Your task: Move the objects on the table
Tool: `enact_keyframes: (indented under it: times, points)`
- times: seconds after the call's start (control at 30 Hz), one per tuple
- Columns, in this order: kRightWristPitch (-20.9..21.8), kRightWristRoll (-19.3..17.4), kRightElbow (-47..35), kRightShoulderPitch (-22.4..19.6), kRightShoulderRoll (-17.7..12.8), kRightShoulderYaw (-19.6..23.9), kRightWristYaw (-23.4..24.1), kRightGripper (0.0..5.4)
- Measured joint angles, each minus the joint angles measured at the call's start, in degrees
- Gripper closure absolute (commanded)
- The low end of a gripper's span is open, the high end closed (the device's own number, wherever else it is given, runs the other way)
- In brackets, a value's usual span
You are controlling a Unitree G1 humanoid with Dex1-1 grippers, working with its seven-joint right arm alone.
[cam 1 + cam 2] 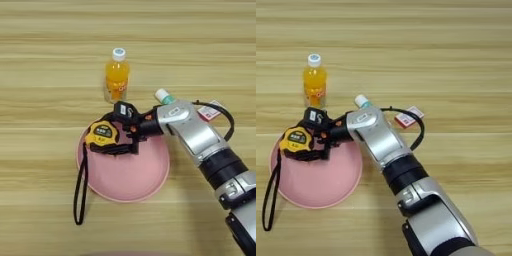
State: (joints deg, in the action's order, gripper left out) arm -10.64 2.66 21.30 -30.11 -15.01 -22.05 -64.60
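Observation:
A yellow-black tape measure rests on the upper left part of the large pink plate. Its black strap trails over the rim onto the table. My right gripper reaches in from the right, one black finger above the tape measure and one below, shut on it. A small orange-juice bottle with a white cap stands upright just beyond the plate, apart from the gripper. The right eye view shows the same tape measure, gripper and bottle.
A teal-white glue stick pokes out just behind my silver forearm. A small red-white packet lies to the right of it, beside a black cable looping off the arm.

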Motion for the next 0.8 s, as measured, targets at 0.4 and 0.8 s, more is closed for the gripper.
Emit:
enact_keyframes:
  times: [0.4, 0.8]
  points:
    - [-2.36, -2.49, -5.16, -0.03, -1.24, 3.50, -0.93, 1.23]
    - [-2.81, -6.25, -7.90, -0.37, -7.27, 9.75, -3.64, 1.23]
